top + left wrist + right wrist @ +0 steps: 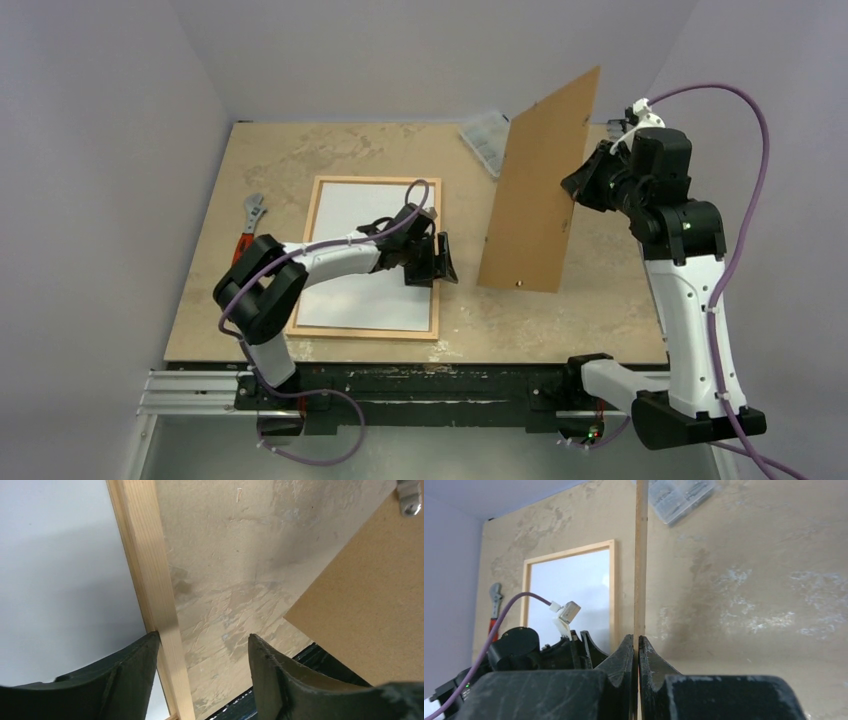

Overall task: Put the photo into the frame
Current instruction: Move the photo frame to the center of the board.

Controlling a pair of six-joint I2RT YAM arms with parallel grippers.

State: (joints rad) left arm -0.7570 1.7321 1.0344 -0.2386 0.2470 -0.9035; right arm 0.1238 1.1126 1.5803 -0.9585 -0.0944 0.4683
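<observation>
L hand [430, 262] open wide over right rail of frame [309, 232], photo [365, 290] white-side-up inside; R hand [573, 188] clamped on backing board [540, 190], upright, right of frame.

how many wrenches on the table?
1: an adjustable wrench at the left edge of the table, left of the frame. The raised backing board could hide more.

The frame [150, 580] was pale natural wood, smooth, with visible grain and no gloss. The photo [365, 305] showed a plain white, matt paper back. The backing board [540, 190] was brown fibreboard, matt, bearing a shiny metal clip [410, 500]. The table [600, 290] was beige, mottled and worn. The left fingers [130, 680] were black plastic, matt and scuffed.
</observation>
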